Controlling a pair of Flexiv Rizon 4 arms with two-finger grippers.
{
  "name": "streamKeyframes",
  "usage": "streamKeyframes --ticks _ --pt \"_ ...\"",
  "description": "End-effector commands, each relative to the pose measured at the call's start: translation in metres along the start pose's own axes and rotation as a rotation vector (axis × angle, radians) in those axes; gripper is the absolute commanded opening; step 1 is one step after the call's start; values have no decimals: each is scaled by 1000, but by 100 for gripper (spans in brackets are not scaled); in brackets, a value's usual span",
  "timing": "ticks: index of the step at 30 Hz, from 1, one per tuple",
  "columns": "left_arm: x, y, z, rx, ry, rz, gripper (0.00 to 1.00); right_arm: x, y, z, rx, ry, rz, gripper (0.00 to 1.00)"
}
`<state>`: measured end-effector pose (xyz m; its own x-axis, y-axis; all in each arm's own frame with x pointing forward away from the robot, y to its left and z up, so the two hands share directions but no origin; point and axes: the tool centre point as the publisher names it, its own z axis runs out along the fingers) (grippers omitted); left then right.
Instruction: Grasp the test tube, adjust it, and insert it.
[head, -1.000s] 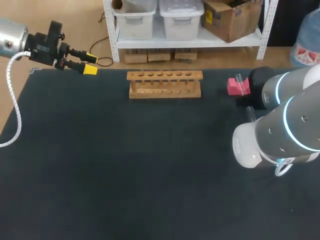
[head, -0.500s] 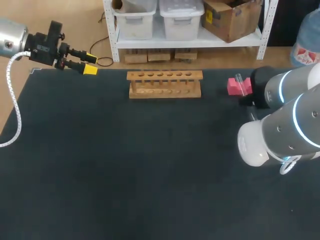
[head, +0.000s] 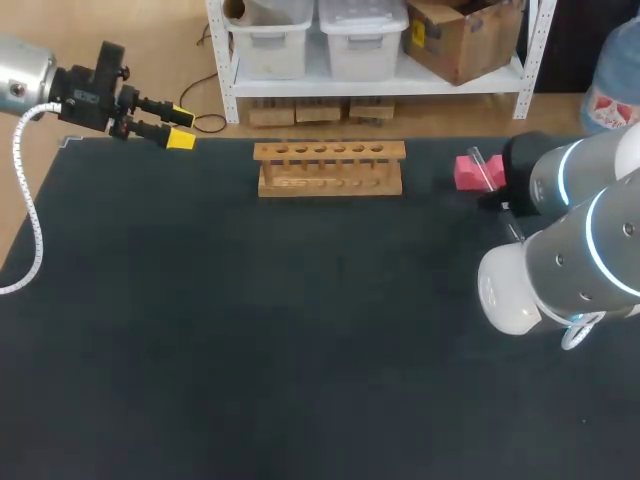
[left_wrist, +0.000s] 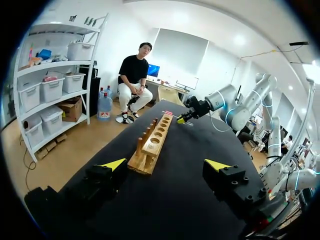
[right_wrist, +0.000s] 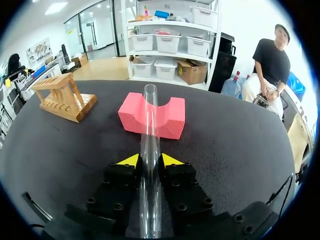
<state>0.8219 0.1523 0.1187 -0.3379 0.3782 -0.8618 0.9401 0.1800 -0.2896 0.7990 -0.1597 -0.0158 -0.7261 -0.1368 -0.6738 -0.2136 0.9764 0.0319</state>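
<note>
rack (head: 330, 167): far middle of our desk (head: 250, 330).
block (head: 468, 172): right of the rack, near it.
test tube (right_wrist: 150, 150): across the block's notch, its near end between our right claw (right_wrist: 146, 161) fingers.
left claw (head: 178, 127): above our desk's far left corner.

A robot lab: a left arm (head: 30, 82) and right arm (head: 575, 255) flank a black bench (head: 300, 340) bearing a wooden test tube rack (head: 330, 168).

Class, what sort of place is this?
Probably a robotics lab bench: a light wooden test-tube rack stands on the black table, and the right gripper is shut on a clear glass test tube.
</note>
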Motion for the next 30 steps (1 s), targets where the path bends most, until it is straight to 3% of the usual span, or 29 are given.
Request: streamKeyframes --ticks 1,13,24,30 --pt "0 1 0 2 0 1 100 -3 6 -9 28 2 2 0" --pt "0 1 0 2 0 1 100 -16 33 -55 127 -10 37 0" --pt "0 1 0 2 0 1 100 -27 81 -96 165 -30 52 0" --pt "0 1 0 2 0 1 100 -40 112 -105 164 -37 3 0"
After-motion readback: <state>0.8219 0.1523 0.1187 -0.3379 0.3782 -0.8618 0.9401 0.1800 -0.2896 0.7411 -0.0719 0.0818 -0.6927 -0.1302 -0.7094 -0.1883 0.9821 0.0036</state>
